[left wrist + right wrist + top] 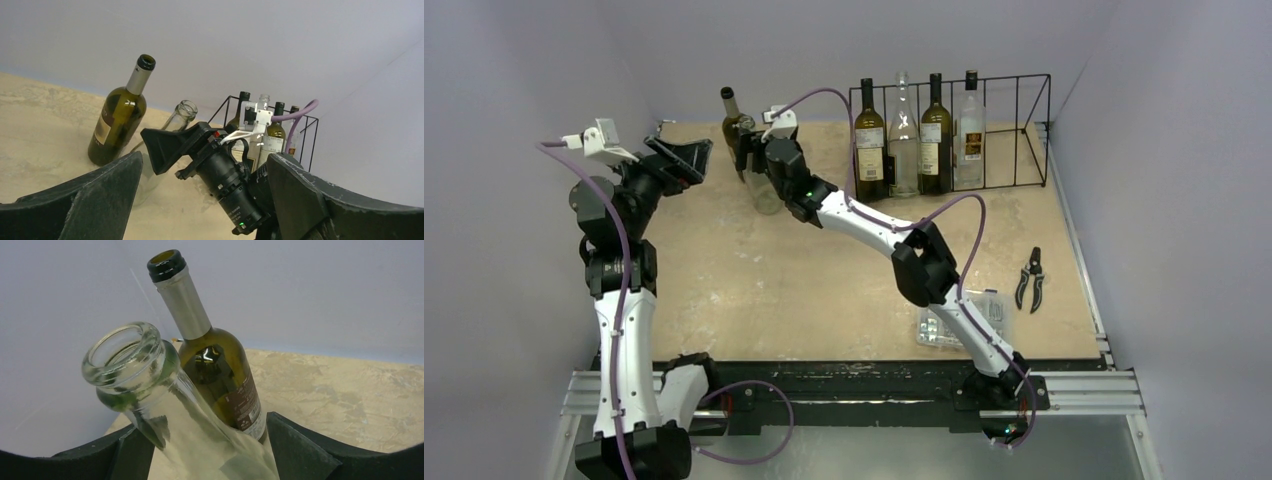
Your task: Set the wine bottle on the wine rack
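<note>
Two loose bottles far-left, off the rack | right gripper [210, 440] straddles clear bottle [165, 405] beside green bottle [734, 125], clamp cannot tell | left gripper [205, 160] spread, empty | wine rack [1009, 78] far-right, end slots free | advice: centre jaws, squeeze firmly, lift upright.

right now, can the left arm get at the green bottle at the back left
Probably yes. The green bottle stands upright with bare table between it and the left arm's open jaws. The right arm's jaws crowd its other side at the clear bottle, so room is tight.
</note>
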You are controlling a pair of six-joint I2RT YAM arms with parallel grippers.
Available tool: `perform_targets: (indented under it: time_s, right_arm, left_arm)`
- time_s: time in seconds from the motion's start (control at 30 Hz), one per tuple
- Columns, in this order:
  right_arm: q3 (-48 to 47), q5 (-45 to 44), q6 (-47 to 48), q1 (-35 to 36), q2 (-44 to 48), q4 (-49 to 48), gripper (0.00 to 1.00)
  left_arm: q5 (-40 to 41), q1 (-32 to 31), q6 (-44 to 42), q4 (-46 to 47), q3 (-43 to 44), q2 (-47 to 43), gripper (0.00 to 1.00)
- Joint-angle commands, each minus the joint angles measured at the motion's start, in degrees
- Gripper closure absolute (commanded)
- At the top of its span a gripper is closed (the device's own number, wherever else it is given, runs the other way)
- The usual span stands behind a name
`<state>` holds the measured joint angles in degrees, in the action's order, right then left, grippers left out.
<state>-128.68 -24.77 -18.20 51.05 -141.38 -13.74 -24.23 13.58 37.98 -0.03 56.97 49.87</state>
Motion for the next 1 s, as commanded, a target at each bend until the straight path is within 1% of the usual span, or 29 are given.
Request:
perform_targets:
  time_s: [0.0, 0.13, 0.23, 0.4, 0.5, 0.57, 0.77, 0.83, 0.97]
  right_arm:
    - [-6.87, -2.01, 2.91, -0.03, -2.01, -1.38, 0.21]
    - [-6.38, -2.1, 3.32, -0.03, -2.85, -3.07, 0.32]
    - [-5.44, -1.56, 4.0, -0.03, -2.75, -4.92, 0.37]
    - [-4.55, -0.8, 5.35, -0.06, -2.14, -6.56, 0.54]
    - [-3.09, -0.8, 3.73, -0.02, -0.21, -6.04, 0.61]
    - [-0.88, -0.27, 2.34, 0.02, 1.81, -6.41, 0.68]
    - [5.89, 0.16, 1.07, 0.02, 6.93, -8.5, 0.79]
    - [8.06, 0.33, 0.99, 0.03, 8.72, -9.4, 0.82]
    - [12.39, 0.26, 0.28, 0.02, 12.43, -10.37, 0.9]
  left_arm:
    - [-4.23, 0.07, 2.55, 3.32, 0.91, 1.9, 0.06]
    - [-5.8, 0.0, 3.35, 3.33, 1.56, 4.24, 0.08]
    - [-6.22, 0.02, 3.75, 2.76, 2.01, 5.06, 0.08]
    - [-6.21, 0.09, 3.77, 1.76, 2.44, 5.55, 0.09]
    - [-5.94, 0.06, 3.23, 0.25, 3.27, 6.04, 0.09]
    - [-5.7, 0.04, 2.56, -2.49, 4.17, 6.74, 0.09]
    - [-5.83, -0.01, 2.77, -4.29, 4.99, 7.43, 0.09]
    - [-5.62, -0.04, 2.88, -4.65, 4.93, 7.48, 0.09]
    - [-5.04, -0.18, 2.74, -5.76, 5.22, 8.08, 0.09]
